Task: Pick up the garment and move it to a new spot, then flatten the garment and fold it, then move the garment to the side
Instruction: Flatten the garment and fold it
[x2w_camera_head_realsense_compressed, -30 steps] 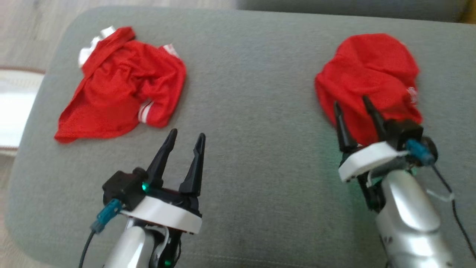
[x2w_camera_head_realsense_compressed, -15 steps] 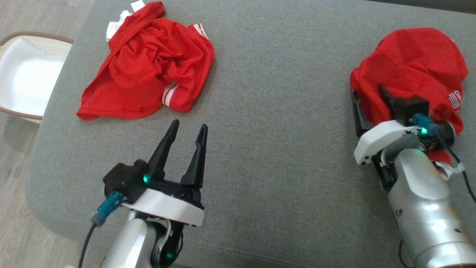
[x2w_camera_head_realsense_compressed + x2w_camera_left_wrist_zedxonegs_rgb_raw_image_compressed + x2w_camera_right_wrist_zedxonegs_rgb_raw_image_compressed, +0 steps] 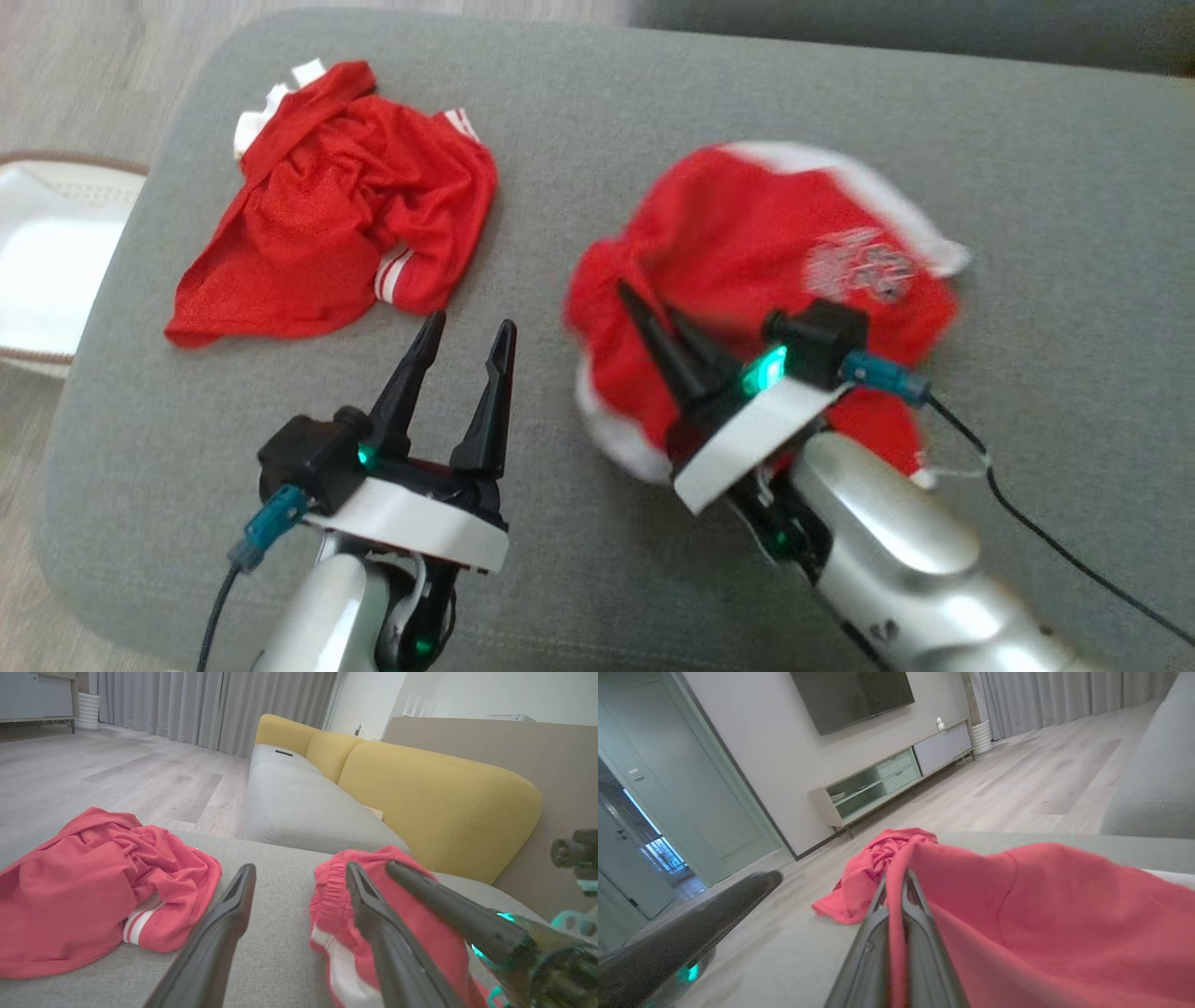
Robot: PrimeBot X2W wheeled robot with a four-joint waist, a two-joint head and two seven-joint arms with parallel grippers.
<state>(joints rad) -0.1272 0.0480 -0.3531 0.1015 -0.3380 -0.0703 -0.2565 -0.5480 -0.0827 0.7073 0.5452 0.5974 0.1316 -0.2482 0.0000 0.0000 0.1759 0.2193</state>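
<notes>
A crumpled red garment [image 3: 775,243] with white trim and a pale crest lies blurred at the middle of the grey cushion [image 3: 597,103]. My right gripper [image 3: 646,301] is shut on its near left edge, and the right wrist view shows red cloth [image 3: 1041,924] pinched between the closed fingers [image 3: 896,879]. My left gripper [image 3: 471,322] stands open just to its left, holding nothing. In the left wrist view the same garment [image 3: 334,891] lies beyond my open left gripper [image 3: 300,868].
A second red garment [image 3: 345,215] with white stripes lies bunched at the cushion's far left corner. A white basket [image 3: 47,261] sits on the wood floor beyond the left edge. A yellow sofa back [image 3: 420,788] rises behind the grey seat.
My right gripper has shut on the garment and dragged it from the far right toward the cushion's middle. The camera has shifted. The left gripper has stayed open in place.
</notes>
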